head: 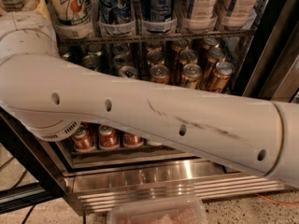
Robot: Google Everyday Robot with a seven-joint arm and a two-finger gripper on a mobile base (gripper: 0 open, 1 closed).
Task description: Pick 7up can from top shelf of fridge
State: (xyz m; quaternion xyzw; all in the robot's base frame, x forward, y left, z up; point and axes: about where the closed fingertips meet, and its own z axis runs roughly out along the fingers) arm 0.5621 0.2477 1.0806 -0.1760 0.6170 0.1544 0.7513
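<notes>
Your 7up can (70,6) stands at 11 o'clock in the view, in its clear holder on the top shelf (187,34) of the fridge (154,176), with a blue can (114,3) close to it at its 3 o'clock. The arm (140,120) sweeps across from 4 o'clock to 10 o'clock. The gripper is out of sight past that end, so I cannot tell its state. Reaching blind risks hitting the blue neighbour or snagging the wire rack.
</notes>
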